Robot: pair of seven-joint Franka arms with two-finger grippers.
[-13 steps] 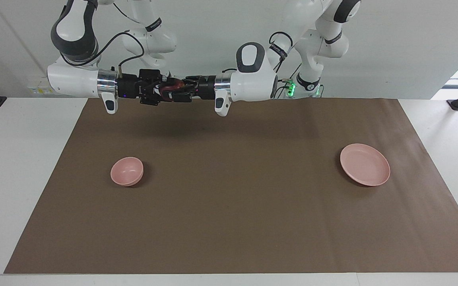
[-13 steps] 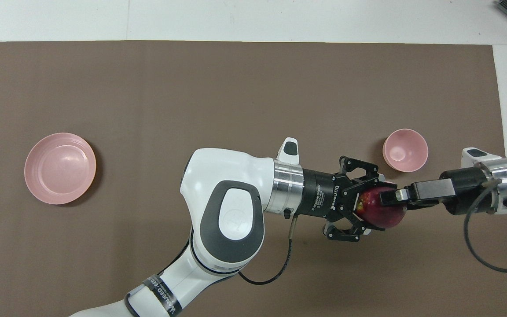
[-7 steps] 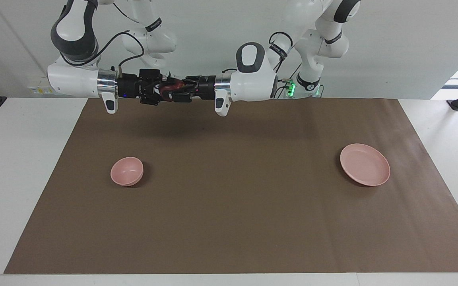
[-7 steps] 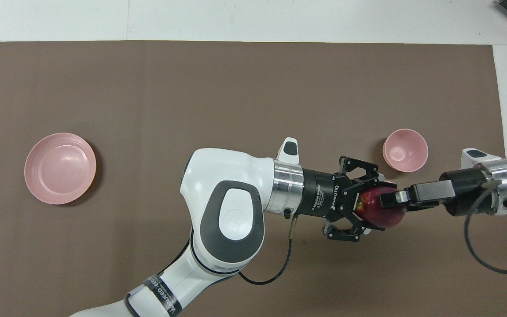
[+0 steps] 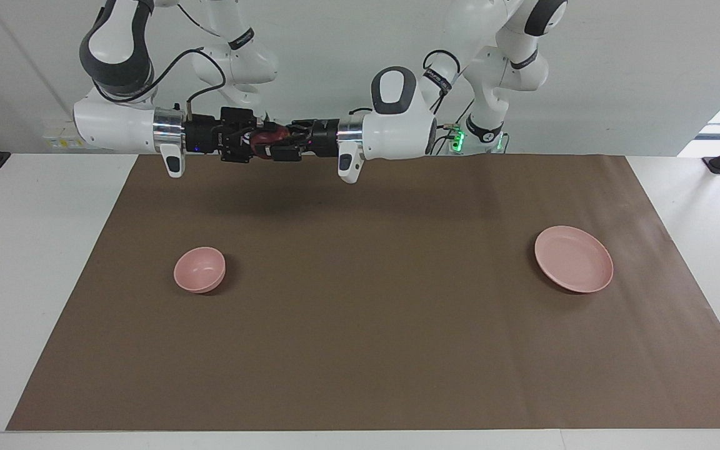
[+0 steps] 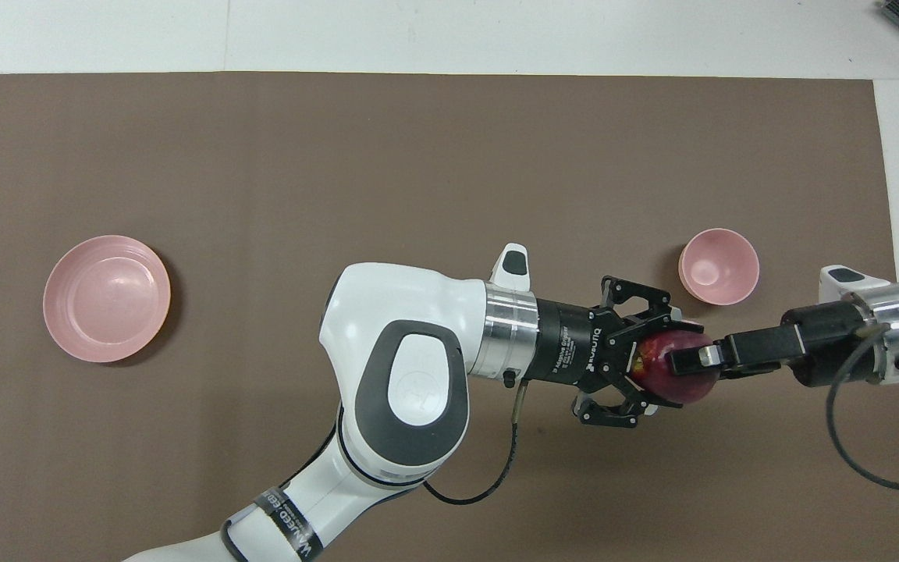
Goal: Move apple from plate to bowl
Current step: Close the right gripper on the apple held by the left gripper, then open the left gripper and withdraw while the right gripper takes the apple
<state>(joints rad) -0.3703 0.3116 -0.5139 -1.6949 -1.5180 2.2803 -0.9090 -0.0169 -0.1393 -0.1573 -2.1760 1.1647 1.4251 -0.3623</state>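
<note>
Apple mid-air between both grippers

I see the apple [image 6: 672,367] over the mat, near the bowl [image 6: 719,266], clenched by my left gripper [image 6: 644,375]; my right gripper [image 6: 691,361] touches it, grip unclear. Plate [image 6: 106,298] bare.

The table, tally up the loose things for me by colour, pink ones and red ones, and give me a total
Pink: 2, the plate toward the left arm's end and the bowl toward the right arm's end.
Dark red: 1, the apple, held in the air between the left claw and the right claw.
Total: 3.
</note>
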